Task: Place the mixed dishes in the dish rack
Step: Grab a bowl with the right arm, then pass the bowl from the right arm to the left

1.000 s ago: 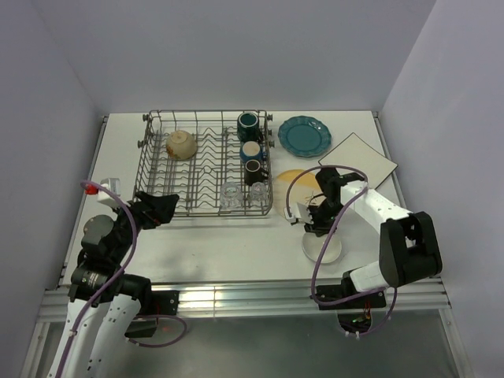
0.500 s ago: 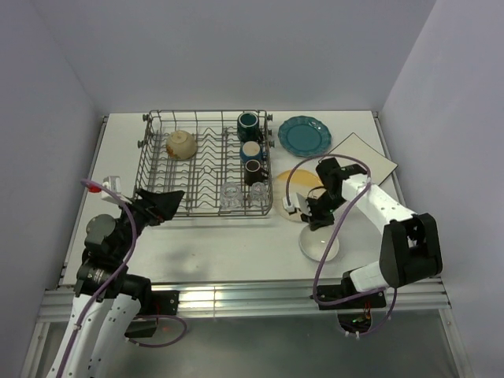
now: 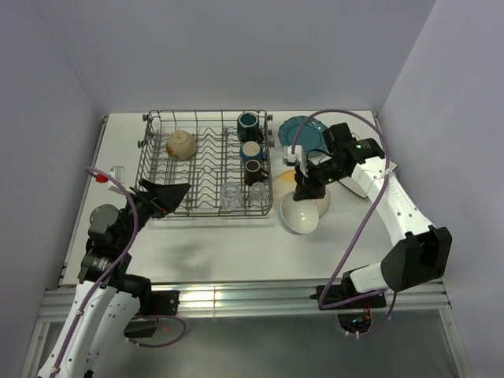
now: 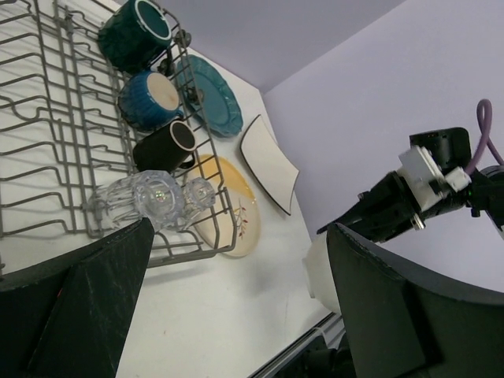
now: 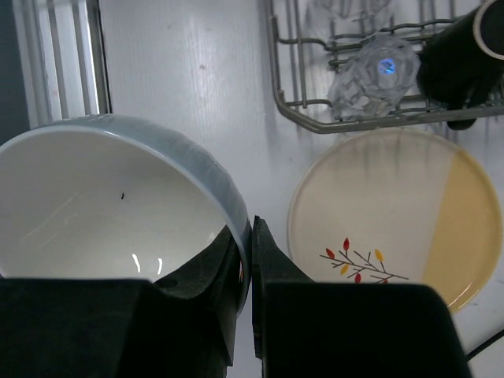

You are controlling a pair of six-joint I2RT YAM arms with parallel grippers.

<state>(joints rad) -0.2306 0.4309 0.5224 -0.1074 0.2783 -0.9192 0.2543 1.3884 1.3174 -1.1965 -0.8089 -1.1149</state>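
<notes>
**White bowl off the table, clamped in the right gripper**

Since a second ago the white bowl (image 3: 305, 214) has left its spot at the lower centre-right of the top view. It now sits higher and further left, tilted, overlapping the near edge of the yellow-cream plate (image 3: 282, 179). The right gripper (image 3: 303, 191) has gone with it, and its arm now arcs across the upper right of the frame. The fingers (image 5: 236, 264) are closed tight on the bowl's rim, one inside and one outside (the wrist view shows this plainly at lower centre).

The left gripper (image 3: 164, 197) hangs at the lower left corner of the dish rack (image 3: 205, 161). Its jaws are spread as wide as they go, with nothing between them.

The rack fills the upper left of the table (image 3: 220, 244). It holds a beige bowl (image 3: 180, 143) at its far left, three mugs (image 3: 251, 150) in a column down its right side, and two glasses (image 3: 230, 193) at its lower right. The teal plate (image 3: 299, 130) lies right of the rack, partly behind the right arm. The white square plate (image 4: 268, 161) shows best in the left wrist view, just right of the yellow-cream plate.
</notes>
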